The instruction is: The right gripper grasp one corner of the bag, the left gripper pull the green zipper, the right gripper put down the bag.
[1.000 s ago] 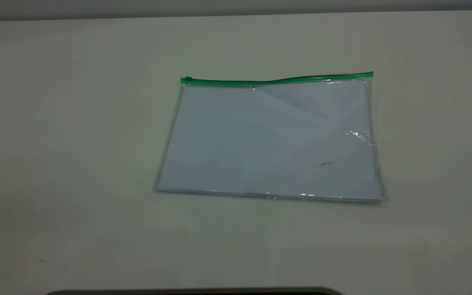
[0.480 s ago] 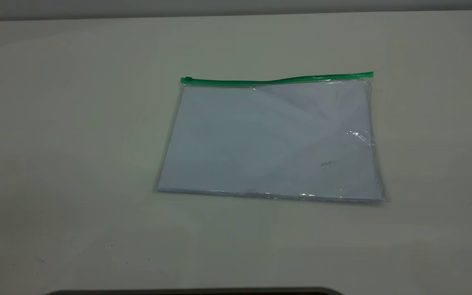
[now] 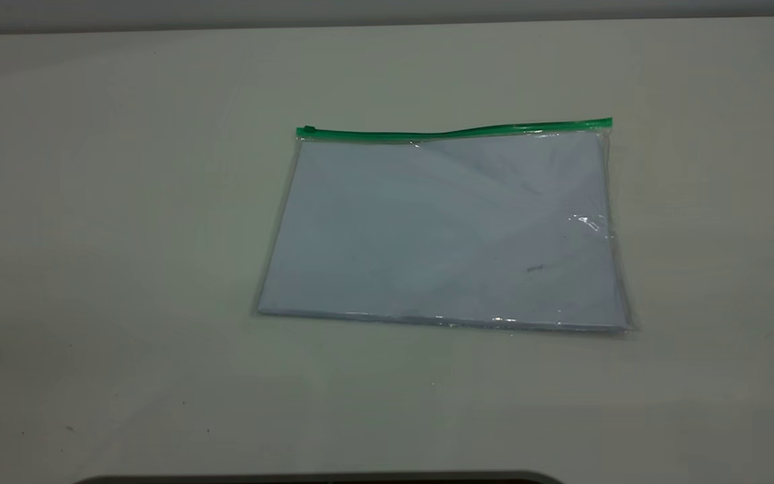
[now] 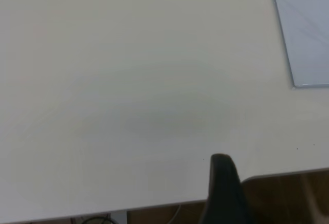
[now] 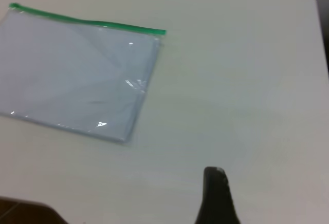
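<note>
Exterior view: flat rectangular clear plastic bag (image 3: 444, 228) lies flat on the pale worktop (image 3: 125, 235), right of frame centre. Inside it, a stack of pale blue-white sheets (image 3: 427, 235) fills nearly the whole pouch. Thin bright green zipper (image 3: 454, 131) runs along the bag's far long edge; small darker slider tab (image 3: 308, 130) sits at the strip's left end. A shiny crinkled wrinkle (image 3: 588, 222) marks the right short side. No arm appears in this frame.

Left wrist view: one dark finger of the left gripper (image 4: 223, 193) shows at lower centre, over the worktop edge, well apart from the bag; cannot tell how far it is open.

Right wrist view: a dark finger of the right gripper (image 5: 216, 198) at lower centre, apart from the bag; opening cannot be told. Neither holds anything.
</note>
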Robot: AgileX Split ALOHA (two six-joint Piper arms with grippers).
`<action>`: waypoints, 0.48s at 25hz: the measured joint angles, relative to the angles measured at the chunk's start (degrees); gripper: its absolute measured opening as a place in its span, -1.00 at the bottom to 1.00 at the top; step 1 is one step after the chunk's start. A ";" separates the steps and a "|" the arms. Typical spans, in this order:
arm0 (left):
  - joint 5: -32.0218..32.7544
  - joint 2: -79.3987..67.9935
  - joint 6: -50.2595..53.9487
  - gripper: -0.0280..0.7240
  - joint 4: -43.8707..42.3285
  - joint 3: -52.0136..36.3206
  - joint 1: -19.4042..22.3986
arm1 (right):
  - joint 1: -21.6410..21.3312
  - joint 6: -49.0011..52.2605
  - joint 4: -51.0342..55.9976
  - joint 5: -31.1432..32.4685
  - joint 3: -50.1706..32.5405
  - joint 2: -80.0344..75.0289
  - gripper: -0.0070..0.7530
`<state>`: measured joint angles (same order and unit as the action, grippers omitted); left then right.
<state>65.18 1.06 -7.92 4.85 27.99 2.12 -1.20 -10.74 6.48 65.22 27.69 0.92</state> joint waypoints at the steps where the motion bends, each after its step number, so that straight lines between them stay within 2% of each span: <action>1: 0.00 0.00 0.00 0.59 0.04 0.00 0.00 | 0.65 1.81 -1.29 -0.05 0.00 0.00 0.53; 5: 0.00 0.00 0.04 0.59 0.04 0.00 0.00 | 3.33 6.37 -4.49 -0.12 -0.04 0.00 0.53; 12: 0.00 0.00 0.04 0.59 0.04 0.00 0.00 | 3.57 7.03 -4.63 -0.19 -0.04 0.00 0.53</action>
<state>65.18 1.06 -7.89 4.89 27.99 2.12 2.37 -3.71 1.85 65.04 27.65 0.92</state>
